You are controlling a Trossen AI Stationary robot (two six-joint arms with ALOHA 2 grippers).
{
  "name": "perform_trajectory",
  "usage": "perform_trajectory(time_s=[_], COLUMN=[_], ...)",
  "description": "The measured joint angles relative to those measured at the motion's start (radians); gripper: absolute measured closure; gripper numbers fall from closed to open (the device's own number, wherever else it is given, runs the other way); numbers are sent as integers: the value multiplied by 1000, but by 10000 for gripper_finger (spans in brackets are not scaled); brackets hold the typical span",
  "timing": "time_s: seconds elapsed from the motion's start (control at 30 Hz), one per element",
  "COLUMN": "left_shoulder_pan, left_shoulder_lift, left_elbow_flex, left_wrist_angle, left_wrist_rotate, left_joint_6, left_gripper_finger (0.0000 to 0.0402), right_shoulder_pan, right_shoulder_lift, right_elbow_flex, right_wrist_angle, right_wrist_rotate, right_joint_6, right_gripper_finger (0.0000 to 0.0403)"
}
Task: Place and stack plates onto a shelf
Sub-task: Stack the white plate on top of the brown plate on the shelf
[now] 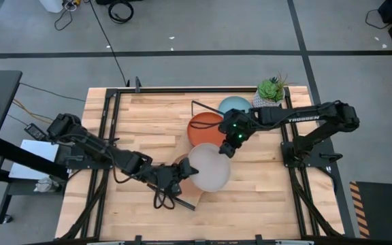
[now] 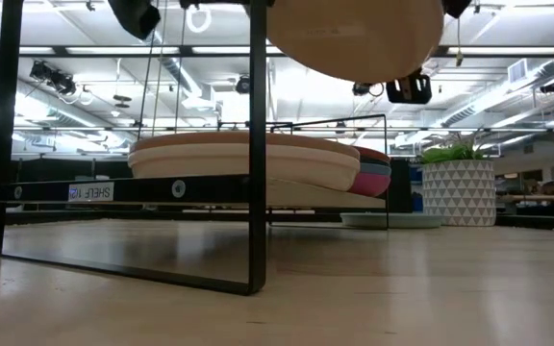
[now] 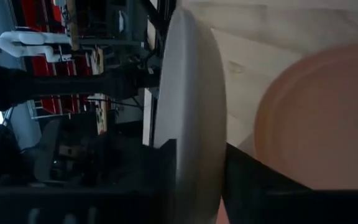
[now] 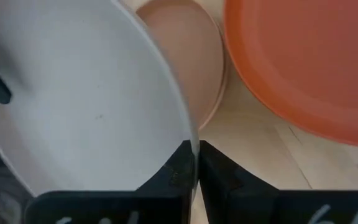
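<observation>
Butcher-block wooden tabletop (image 1: pixel 148 116), right gripper pinching one smooth round cream plate (image 1: pixel 209 166) held in the air.
Left gripper (image 1: pixel 184 167) jaws closing on the plate's left rim, right gripper (image 1: pixel 226 148) jaws clamped on its upper-right rim. Below it: a matte salmon round plate (image 4: pixel 185 53) on the light-wood plank shelf with thin black metal brackets (image 2: pixel 255 144). Glossy orange round plate (image 1: pixel 206 128) sits just beyond, light blue round plate (image 1: pixel 234 105) behind that, beside a white faceted plant pot (image 2: pixel 458 192).
</observation>
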Motion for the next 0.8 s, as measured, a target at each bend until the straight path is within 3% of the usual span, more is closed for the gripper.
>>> perform_trajectory(time_s=[0.23,0.5,0.67,0.8], left_shoulder_pan=[-30,-50,-63,-77], left_shoulder_lift=[-21,-51,-80,-111], left_elbow_flex=[0,-1,1,-1], left_wrist_angle=[-49,-76,-132,-236], left_wrist_rotate=[-14,-4,-18,-41], left_joint_6=[-71,-154,-235,-349], left_gripper_finger=[343,342,343,343], right_shoulder_pan=[0,2,64,204], right_shoulder_lift=[-41,-129,-189,-200], right_elbow_flex=[57,193,222,219], right_wrist_angle=[-1,9,1,-58], right_wrist_rotate=[-2,90,231,418], right_joint_6=[-39,-260,-473,-672], right_gripper_finger=[354,329,326,327])
